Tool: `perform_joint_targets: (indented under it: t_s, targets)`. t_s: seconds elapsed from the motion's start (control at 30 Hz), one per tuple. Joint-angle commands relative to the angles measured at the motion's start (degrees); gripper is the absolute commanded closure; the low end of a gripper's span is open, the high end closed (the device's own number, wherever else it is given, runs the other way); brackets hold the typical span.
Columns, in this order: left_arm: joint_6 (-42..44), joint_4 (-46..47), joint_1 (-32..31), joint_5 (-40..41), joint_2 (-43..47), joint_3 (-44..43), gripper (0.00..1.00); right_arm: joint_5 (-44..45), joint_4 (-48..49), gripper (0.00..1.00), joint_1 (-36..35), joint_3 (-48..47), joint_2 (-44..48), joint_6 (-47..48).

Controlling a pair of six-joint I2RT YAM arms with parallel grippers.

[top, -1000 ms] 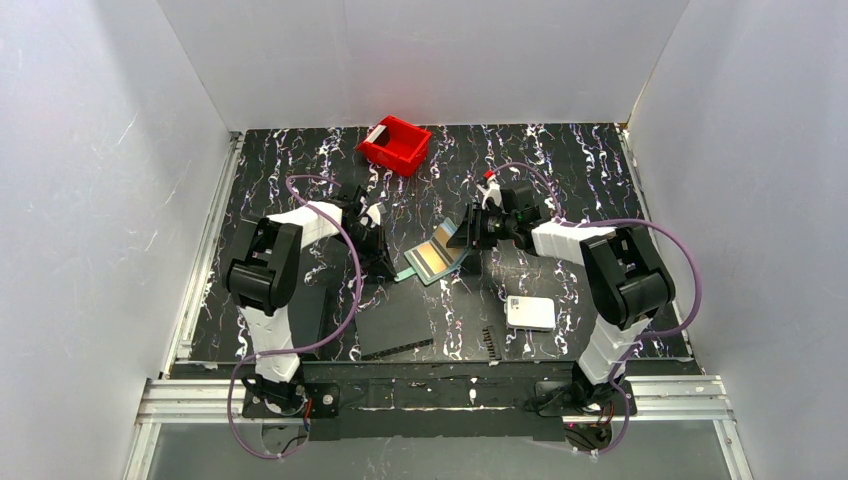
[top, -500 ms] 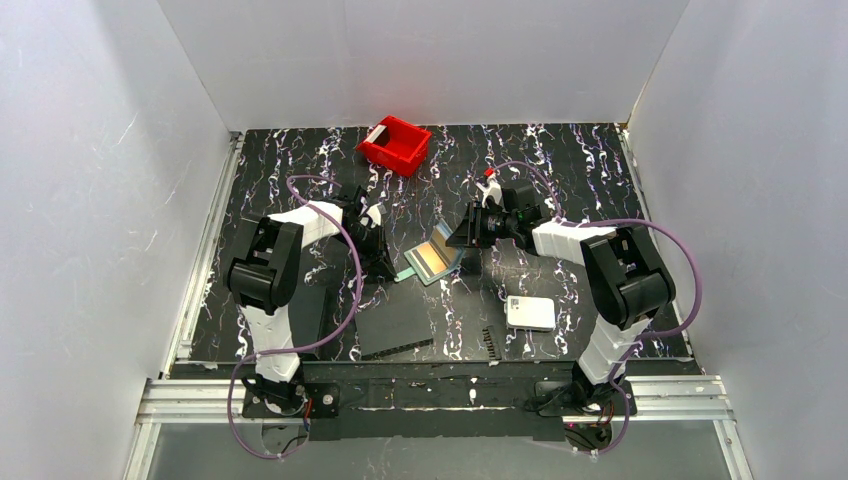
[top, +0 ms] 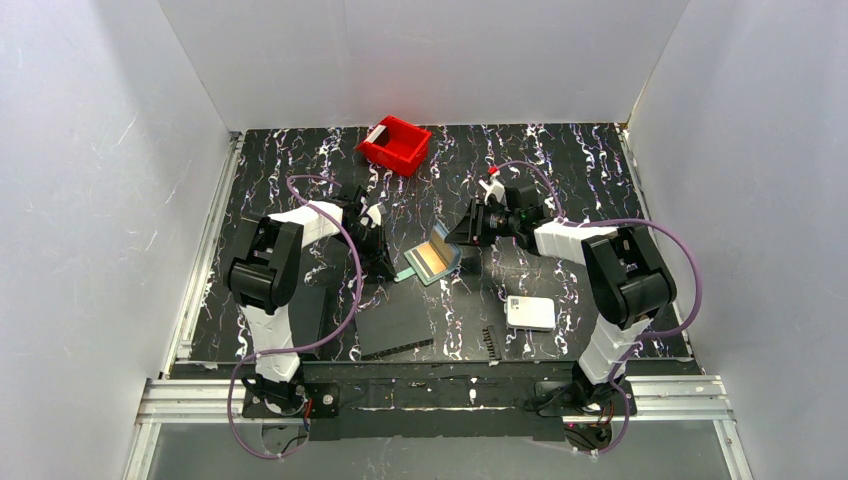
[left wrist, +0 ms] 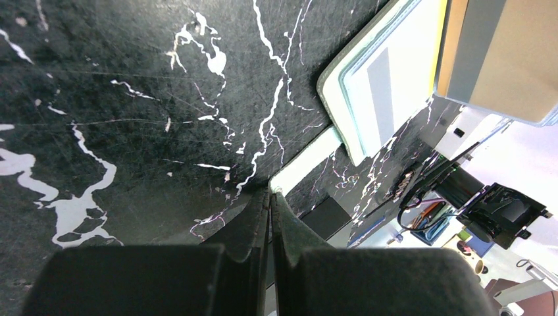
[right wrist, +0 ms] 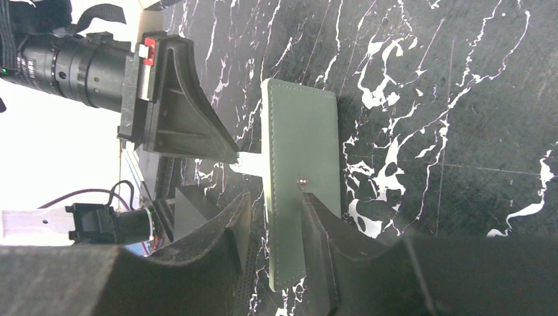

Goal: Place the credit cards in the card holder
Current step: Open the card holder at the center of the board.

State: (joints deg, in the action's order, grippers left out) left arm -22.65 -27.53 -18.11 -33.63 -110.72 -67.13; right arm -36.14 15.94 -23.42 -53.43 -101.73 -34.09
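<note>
The grey-green card holder (top: 447, 250) lies open mid-table with a tan credit card (top: 428, 258) in a pocket. In the left wrist view that card (left wrist: 507, 59) sits above the pale pockets (left wrist: 388, 79). My left gripper (left wrist: 270, 192) is shut on the holder's pale tab (left wrist: 306, 161), low at its left end (top: 388, 268). My right gripper (right wrist: 275, 195) stands part open astride the raised flap (right wrist: 299, 145). Its right finger lies on the flap's outer face, and a gap shows at the left finger. A white card (top: 380, 133) leans in the red bin (top: 398, 146).
A white rounded box (top: 530, 312) lies at the near right. Flat black rectangles (top: 395, 325) lie near the front between the arms, with a small black toothed strip (top: 490, 342) beside them. White walls enclose the table on three sides.
My right gripper has narrowed a little and risen slightly, tipping the holder's right flap more upright. The left gripper has stayed shut on the tab.
</note>
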Motion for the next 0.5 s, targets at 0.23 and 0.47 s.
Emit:
perform_joint_targets:
  t_s: [0.23, 0.47]
  targets:
    - [1.0, -1.4, 0.0, -0.3, 0.5, -1.2, 1.00, -3.5, 7.5, 0.74, 1.4, 2.0, 0.3, -3.9]
    - [1.0, -1.3, 0.0, -0.3, 0.3, -1.2, 1.00, -3.1, 6.5, 0.93, 1.4, 1.9, -0.1, -3.0]
